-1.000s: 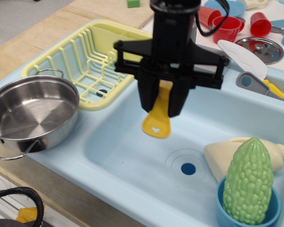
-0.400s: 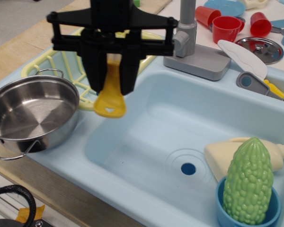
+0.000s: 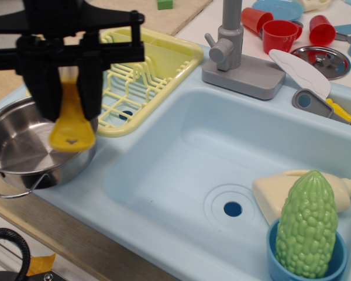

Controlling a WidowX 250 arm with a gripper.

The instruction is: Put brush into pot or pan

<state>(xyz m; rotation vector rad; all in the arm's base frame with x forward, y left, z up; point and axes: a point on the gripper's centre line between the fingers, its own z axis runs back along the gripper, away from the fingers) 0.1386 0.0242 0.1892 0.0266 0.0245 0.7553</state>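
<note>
Observation view, single frame.

Gripper (image 3: 69, 104): black, two fingers pointing down, closed on the brush (image 3: 71, 126). Its upper body is cut off by the top edge.

Brush: yellow, clamped between the jaws, paddle handle hanging below the fingertips with the star cutout showing. The bristle head is hidden up between the fingers; it cannot be made out.

Pan (image 3: 23, 146): shiny steel, directly beneath the jaws and extending left of them. The handle end appears to hang above the pan's right part, though contact cannot be judged from this angle. The pan's far rim is covered by the gripper; one wire loop handle shows at lower left.

Dish rack (image 3: 146, 76): yellow, just right of the jaws.

Sink basin (image 3: 181, 170): light blue, further right and below.
</note>
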